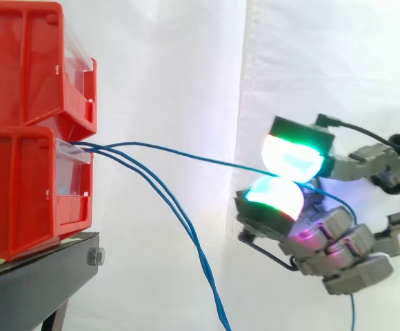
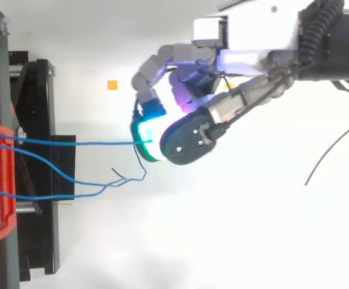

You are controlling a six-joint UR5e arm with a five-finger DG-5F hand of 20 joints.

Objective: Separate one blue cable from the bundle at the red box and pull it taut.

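I see the hand pinching one cable (stretched straight) right of the bins on a black stand; white curtain behind.

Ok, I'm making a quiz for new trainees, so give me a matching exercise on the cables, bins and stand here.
1 upper blue cable
2 lower blue cables
3 red bins
4 black stand

A under the bins
B pinched in the hand
C hanging slack
D stacked, one on the other

Pairs: 1-B, 2-C, 3-D, 4-A.
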